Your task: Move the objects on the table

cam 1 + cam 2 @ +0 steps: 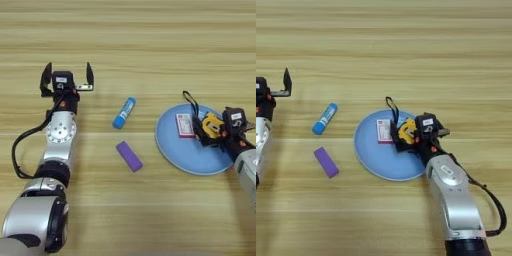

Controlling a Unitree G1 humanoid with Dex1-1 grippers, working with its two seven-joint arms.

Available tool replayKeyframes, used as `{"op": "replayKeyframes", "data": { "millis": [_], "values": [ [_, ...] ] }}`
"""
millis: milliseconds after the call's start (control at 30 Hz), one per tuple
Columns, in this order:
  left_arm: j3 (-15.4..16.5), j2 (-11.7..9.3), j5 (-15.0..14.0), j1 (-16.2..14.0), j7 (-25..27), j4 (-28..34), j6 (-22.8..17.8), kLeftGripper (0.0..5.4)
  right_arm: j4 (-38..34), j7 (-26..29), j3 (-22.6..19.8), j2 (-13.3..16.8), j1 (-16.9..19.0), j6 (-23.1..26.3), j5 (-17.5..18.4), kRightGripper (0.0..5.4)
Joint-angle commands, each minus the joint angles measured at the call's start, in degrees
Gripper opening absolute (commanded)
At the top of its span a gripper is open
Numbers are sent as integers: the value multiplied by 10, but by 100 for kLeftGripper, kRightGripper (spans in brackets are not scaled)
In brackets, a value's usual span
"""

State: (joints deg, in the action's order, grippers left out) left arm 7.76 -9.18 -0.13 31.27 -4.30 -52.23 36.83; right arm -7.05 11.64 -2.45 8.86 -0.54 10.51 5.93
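On the round light-blue plate (373, 162), the right gripper (406, 137) is open at the yellow-and-black tape measure (406, 132), probably dense, hard and best held across its flat sides; the left gripper (67, 77), well left of the plate, stands spread.

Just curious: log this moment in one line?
right gripper: open at tape measure, over plate | left gripper: open, idle | glue stick, purple block: on table
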Motion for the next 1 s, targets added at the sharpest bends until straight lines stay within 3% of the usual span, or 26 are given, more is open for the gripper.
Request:
{"op": "replayKeyframes", "data": {
  "millis": [33,600,1000],
  "values": [
    [-10,3,7,1,13,-3,-11,540,-3,-18,-29,-6,-18,-29,12,539],
    [-55,12,16,-9,99,-5,-36,540,44,-65,-90,4,-47,-51,18,539],
    [-93,21,27,-25,166,3,-56,540,62,-78,-103,6,-53,-51,25,539]
  ]
}}
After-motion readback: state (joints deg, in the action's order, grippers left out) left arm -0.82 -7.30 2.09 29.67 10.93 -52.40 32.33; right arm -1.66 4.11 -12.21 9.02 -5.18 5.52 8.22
